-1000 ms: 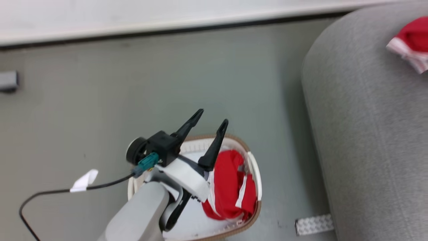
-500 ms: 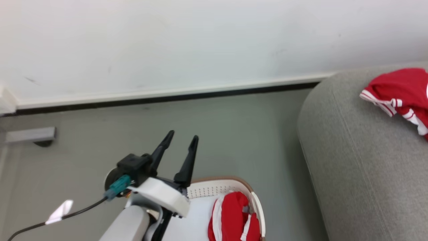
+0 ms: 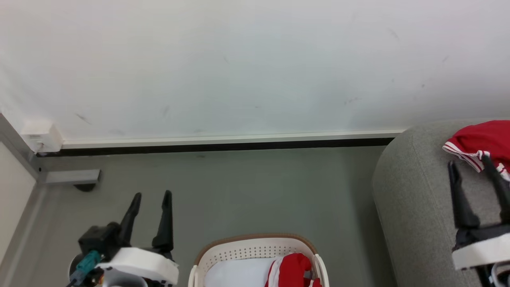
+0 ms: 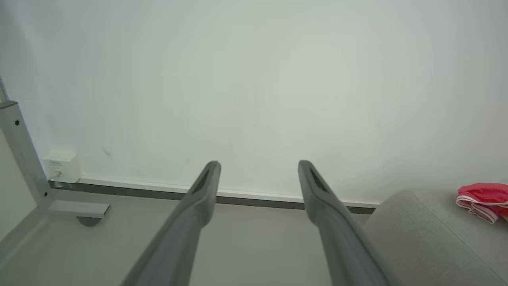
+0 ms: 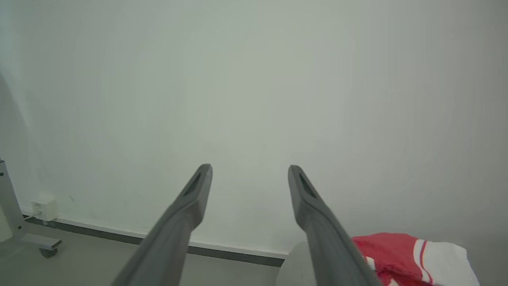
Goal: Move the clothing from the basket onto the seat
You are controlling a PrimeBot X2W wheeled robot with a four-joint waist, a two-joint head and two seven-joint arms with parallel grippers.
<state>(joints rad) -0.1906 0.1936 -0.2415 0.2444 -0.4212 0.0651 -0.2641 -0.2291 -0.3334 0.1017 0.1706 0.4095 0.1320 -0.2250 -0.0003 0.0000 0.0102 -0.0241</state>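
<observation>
One red garment with white trim (image 3: 480, 144) lies on the grey seat (image 3: 414, 199) at the right; it also shows in the left wrist view (image 4: 482, 194) and the right wrist view (image 5: 401, 254). A second red garment (image 3: 293, 271) lies in the cream basket (image 3: 247, 249) at the bottom edge, on a pale liner. My left gripper (image 3: 150, 197) stands open and empty over the floor, left of the basket. My right gripper (image 3: 469, 165) is open and empty above the seat, just short of the garment there.
A white wall with a dark skirting strip (image 3: 223, 145) runs across behind the floor. A grey metal frame foot (image 3: 71, 177) and a small white box (image 3: 42, 135) sit at the far left.
The head camera has tilted up, so the basket has slid to the bottom edge. My left gripper has drawn away from the basket to its left. My right gripper has come into view over the seat.
</observation>
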